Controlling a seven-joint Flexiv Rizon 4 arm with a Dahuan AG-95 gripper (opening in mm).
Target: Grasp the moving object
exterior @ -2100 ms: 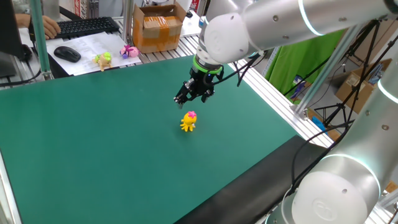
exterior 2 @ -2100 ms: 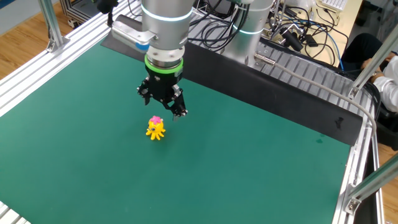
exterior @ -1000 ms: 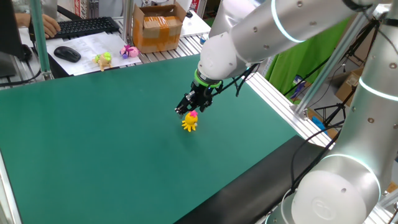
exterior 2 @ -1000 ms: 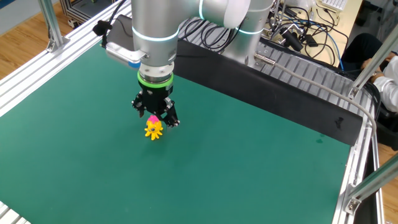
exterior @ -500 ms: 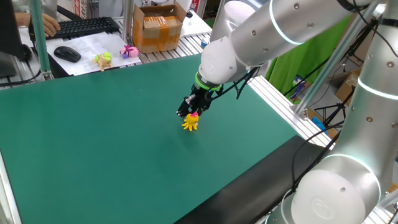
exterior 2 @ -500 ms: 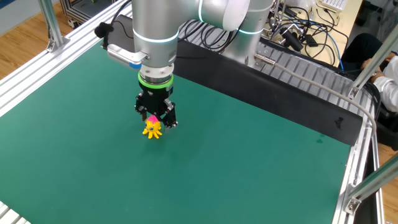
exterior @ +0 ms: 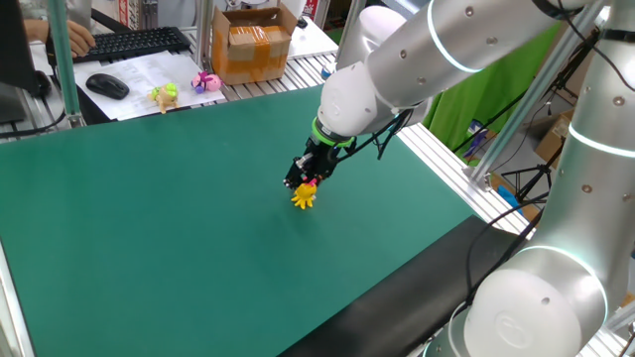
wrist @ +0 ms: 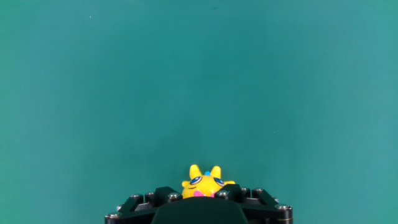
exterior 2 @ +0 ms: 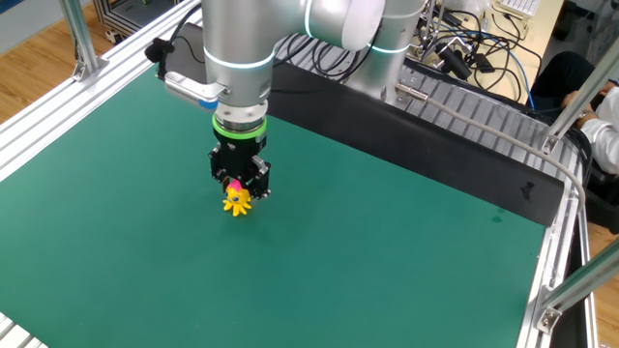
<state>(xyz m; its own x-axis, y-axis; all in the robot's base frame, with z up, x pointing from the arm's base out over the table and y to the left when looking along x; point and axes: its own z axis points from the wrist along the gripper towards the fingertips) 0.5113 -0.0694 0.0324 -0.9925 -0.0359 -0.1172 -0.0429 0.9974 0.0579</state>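
Note:
The moving object is a tiny yellow octopus toy (exterior: 304, 197) with a pink top, standing on the green mat (exterior: 149, 218). It also shows in the other fixed view (exterior 2: 236, 202) and at the bottom edge of the hand view (wrist: 202, 182). My gripper (exterior: 303, 185) is lowered straight over it, with the black fingers closed in on both sides of its pink top (exterior 2: 238, 186). In the hand view the finger blocks (wrist: 155, 200) press against the toy's sides. The yellow legs stick out below the fingers.
A yellow-green toy figure (exterior: 165, 95) and a mostly pink toy figure (exterior: 206, 81) sit on papers beyond the mat's far edge. A cardboard box (exterior: 253, 45), keyboard (exterior: 134, 42) and mouse (exterior: 107, 86) are there too. Aluminium rails (exterior 2: 58, 106) border the mat.
The gripper came down from above and beside the toy onto it. Its fingers narrowed around the pink top. The toy shifted only slightly.

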